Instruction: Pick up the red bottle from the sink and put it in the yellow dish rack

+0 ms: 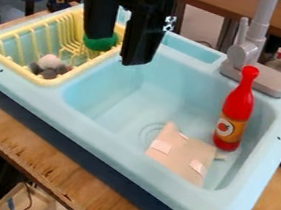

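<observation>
A black two-finger robot gripper (117,50) is hanging above a light blue toy sink (116,146), near the inner side of a yellow dish rack (14,67). Its two fingers are standing spread, with a gap showing between them, and they appear to be pinching nothing. The closest object is a rounded green item (99,44), sitting at the rack's far right and partly hidden behind one finger; how near the fingertips are to it in height is hard to tell. Toward the rack's near corner, a small grey-and-white toy (48,62) is resting. In the basin, a red ketchup-style toy bottle (237,110) with an orange label is standing roughly upright near the right wall, and a flat beige piece with pale patches (186,152) is lying just beside it, near the drain. A grey faucet (253,34) is rising behind. The likeliest trouble is a poor approach: a finger coming down slightly off could be catching the rack's thin prongs or rim, shifting the rack, or knocking the green item deeper among them. The tall, narrow bottle is looking easy to topple — a sideways bump near its neck could be enough — and it might then be landing on the beige piece.
</observation>
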